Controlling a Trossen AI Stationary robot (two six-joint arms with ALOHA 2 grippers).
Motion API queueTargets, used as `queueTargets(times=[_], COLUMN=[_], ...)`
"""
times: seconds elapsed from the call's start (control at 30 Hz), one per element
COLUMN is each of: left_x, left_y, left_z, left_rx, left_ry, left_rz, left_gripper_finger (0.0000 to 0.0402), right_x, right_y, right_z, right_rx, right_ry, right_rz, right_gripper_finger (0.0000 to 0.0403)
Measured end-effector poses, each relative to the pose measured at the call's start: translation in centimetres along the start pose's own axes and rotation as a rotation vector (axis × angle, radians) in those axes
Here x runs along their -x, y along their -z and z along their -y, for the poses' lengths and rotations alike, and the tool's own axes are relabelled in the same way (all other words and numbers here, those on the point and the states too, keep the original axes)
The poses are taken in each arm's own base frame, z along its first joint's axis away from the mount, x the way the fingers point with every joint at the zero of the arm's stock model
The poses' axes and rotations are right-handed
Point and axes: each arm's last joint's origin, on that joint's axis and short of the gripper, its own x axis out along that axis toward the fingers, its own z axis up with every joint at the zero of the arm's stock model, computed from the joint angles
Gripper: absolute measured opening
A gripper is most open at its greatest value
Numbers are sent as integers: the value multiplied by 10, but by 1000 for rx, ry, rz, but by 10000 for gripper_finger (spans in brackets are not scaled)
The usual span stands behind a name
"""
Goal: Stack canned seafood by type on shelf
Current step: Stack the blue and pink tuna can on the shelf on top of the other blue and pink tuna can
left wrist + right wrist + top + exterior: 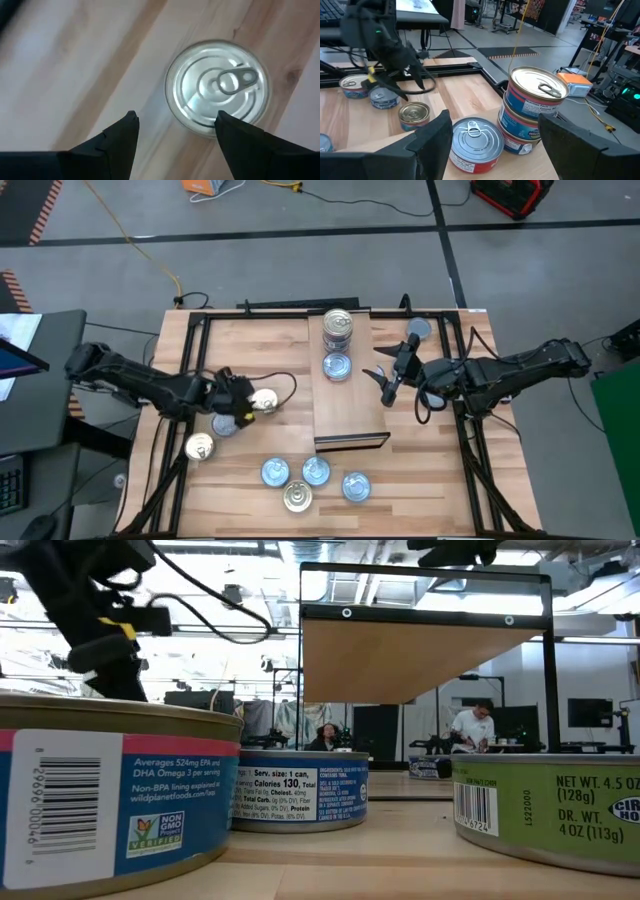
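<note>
Long light-wood shelf [350, 405] down the middle of the striped table [270, 345], dark front edge nearest the camera. At its far end, a stack of tins [338, 330], three high in the right wrist view, silver pull-tab lid on top; just in front of that stack, a single blue-topped tin [337, 366] flat on the board. Rest of the shelf bare. Left gripper [243, 408] low over the left part of the table, fingers apart and holding nothing, hovering above a silver-topped tin [216, 87] with one fingertip [227, 120] overlapping its rim in the wrist view; whether touching, cannot tell. Gold-topped tin [263, 401] just beside that gripper, another gold tin [200, 446] nearer the front left. Cluster of four loose tins [312, 480] at the near edge, three blue, one gold. Right gripper [388, 382] beside the shelf's right edge, spread wide, empty. Two grey-topped tins [420, 329] far right. People [470, 727] in the room beyond.
</note>
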Motion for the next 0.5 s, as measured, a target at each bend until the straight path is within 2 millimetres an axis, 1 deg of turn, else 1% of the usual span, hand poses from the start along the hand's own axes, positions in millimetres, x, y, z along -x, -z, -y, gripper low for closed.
queueTargets(times=[0.13, 0.27, 0.5], left_x=[-10, -18, -36], left_y=[-11, -21, -26], left_z=[-12, -26, -49], left_rx=[59, 95, 134], left_ry=[80, 128, 163], left_rz=[-30, -25, -96], left_gripper_finger=[244, 219, 181], right_x=[0, 0, 0], right_y=[-1, -1, -1], right_z=[0, 0, 0], right_rx=[-13, -14, -5], right_ry=[0, -2, -2], right_rz=[11, 11, 9], right_gripper_finger=[317, 317, 317])
